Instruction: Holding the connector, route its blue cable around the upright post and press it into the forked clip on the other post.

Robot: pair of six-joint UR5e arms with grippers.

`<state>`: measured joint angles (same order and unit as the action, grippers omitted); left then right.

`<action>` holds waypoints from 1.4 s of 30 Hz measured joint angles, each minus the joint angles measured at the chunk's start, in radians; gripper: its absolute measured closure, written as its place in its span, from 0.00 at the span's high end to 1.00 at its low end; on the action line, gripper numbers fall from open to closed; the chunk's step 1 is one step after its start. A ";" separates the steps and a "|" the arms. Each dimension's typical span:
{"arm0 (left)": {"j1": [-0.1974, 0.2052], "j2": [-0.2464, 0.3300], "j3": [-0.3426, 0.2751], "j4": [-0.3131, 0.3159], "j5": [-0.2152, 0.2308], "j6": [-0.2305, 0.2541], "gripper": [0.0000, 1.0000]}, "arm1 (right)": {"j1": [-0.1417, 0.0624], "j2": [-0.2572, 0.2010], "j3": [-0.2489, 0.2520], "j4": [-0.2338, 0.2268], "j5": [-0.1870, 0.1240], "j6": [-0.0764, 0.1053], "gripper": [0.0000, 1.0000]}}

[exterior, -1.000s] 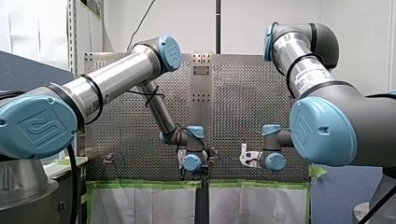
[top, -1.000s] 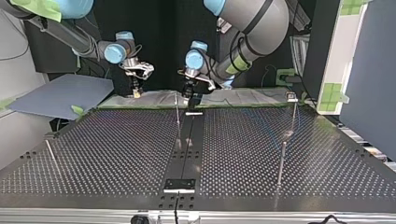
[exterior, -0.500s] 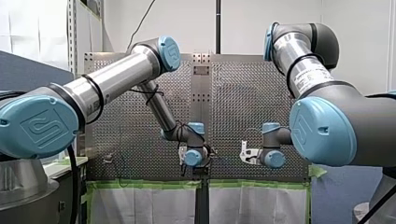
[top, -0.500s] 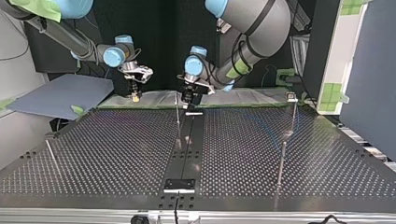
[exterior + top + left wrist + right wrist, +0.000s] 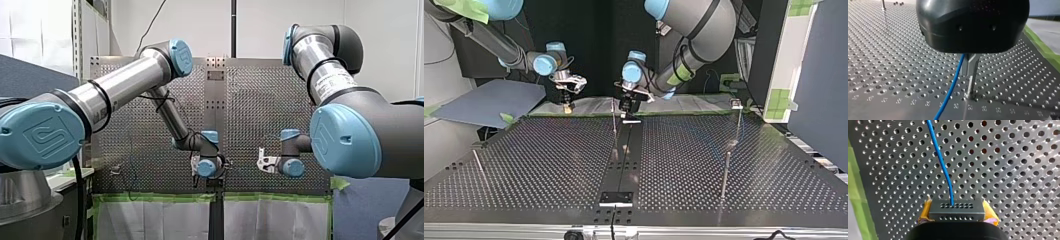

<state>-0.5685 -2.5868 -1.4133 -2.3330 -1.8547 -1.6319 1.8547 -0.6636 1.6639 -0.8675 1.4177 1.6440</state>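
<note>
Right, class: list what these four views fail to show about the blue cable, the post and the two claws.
Right wrist view: the blue cable leaves the connector and is cut off by the edge.
Top view: the cable is too thin to trace between my left claw and my right claw.
Left wrist view: the claw's black housing hides the top of the post, so what it carries cannot be told.

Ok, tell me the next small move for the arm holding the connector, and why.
Probably my right gripper, shut on the connector, should draw it a little away from the post: the blue cable curves slack ahead of it and only runs beside the post.
</note>
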 joint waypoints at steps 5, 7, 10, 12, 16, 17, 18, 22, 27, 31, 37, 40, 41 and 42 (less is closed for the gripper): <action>0.003 0.000 0.012 -0.010 -0.001 0.002 0.00 | 0.000 0.000 -0.017 0.011 -0.003 0.000 0.00; 0.004 0.000 0.017 -0.014 -0.001 0.003 0.00 | -0.001 0.000 -0.021 0.014 -0.003 0.000 0.00; 0.006 0.000 0.026 -0.024 -0.001 0.003 0.00 | -0.001 0.000 -0.026 0.014 -0.003 0.000 0.00; 0.006 0.000 0.031 -0.030 -0.002 0.003 0.00 | -0.001 0.000 -0.027 0.013 -0.003 0.001 0.00; 0.008 0.000 0.040 -0.041 -0.002 0.003 0.00 | -0.001 0.000 -0.030 0.012 -0.003 0.001 0.00; 0.009 0.000 0.042 -0.044 -0.002 0.003 0.00 | -0.001 0.000 -0.031 0.012 -0.003 0.001 0.00; 0.011 0.000 0.044 -0.046 -0.002 0.003 0.00 | -0.002 0.000 -0.033 0.012 -0.003 0.001 0.00; 0.016 0.000 0.048 -0.051 -0.001 0.003 0.00 | -0.003 0.001 -0.040 0.015 -0.003 0.001 0.00; 0.024 -0.001 0.050 -0.053 0.000 0.003 0.00 | -0.005 0.001 -0.053 0.024 -0.003 0.002 0.00; 0.028 -0.001 0.052 -0.056 0.002 0.003 0.00 | -0.006 0.001 -0.062 0.030 -0.003 0.002 0.00; 0.029 -0.001 0.055 -0.061 0.006 0.003 0.00 | -0.006 0.002 -0.070 0.039 -0.003 0.001 0.00; 0.030 -0.001 0.055 -0.063 0.007 0.003 0.11 | -0.006 0.002 -0.072 0.040 -0.003 0.001 0.00; 0.030 -0.001 0.055 -0.063 0.007 0.003 0.20 | -0.006 0.002 -0.072 0.040 -0.003 0.001 0.00; 0.030 -0.001 0.055 -0.065 0.007 0.004 0.20 | -0.006 0.002 -0.072 0.040 -0.003 0.001 0.00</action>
<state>-0.5388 -2.5875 -1.3584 -2.3978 -1.8478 -1.6280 1.8487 -0.6621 1.5922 -0.8271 1.4145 1.6446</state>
